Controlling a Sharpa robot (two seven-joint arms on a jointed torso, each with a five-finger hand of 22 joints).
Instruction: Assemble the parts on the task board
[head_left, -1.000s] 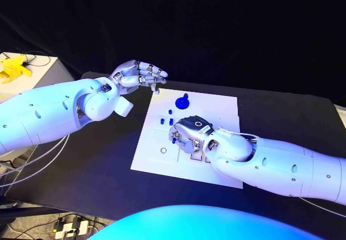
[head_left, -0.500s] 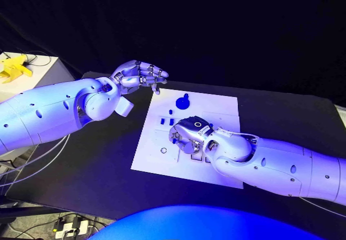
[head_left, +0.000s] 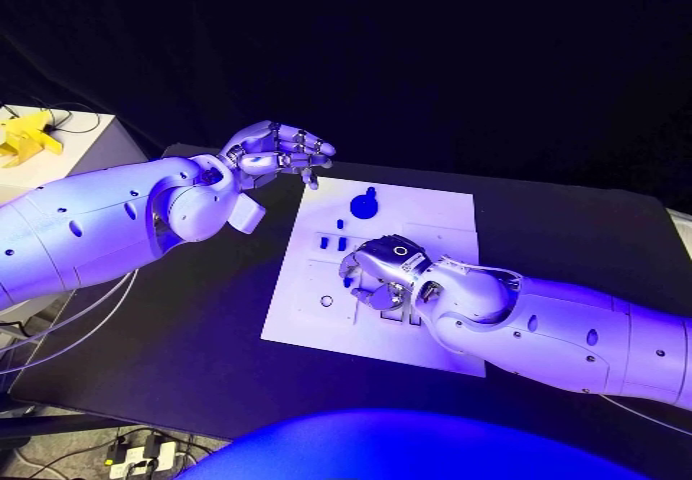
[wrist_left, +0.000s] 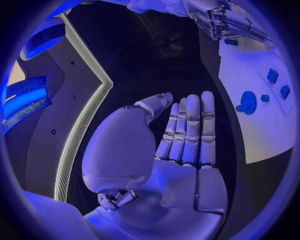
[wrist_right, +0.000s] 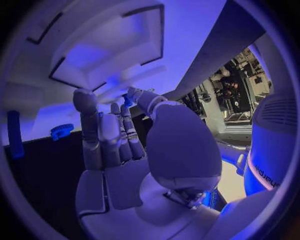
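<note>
Low over the board (head_left: 433, 215), the right hand (head_left: 378, 272) opens around a small blue part (wrist_right: 127, 99) at its fingertips, above the board's rectangular recesses. Up past the board's far left corner, the left hand (head_left: 274, 150) hangs empty over the table (head_left: 188, 330), fingers bent and together. A round blue part (head_left: 364, 205) and smaller blue pieces (head_left: 335, 242) lie on the board's far half.

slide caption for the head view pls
Right hand works low over the white task board near blue parts; left hand hovers beyond its corner.
</note>
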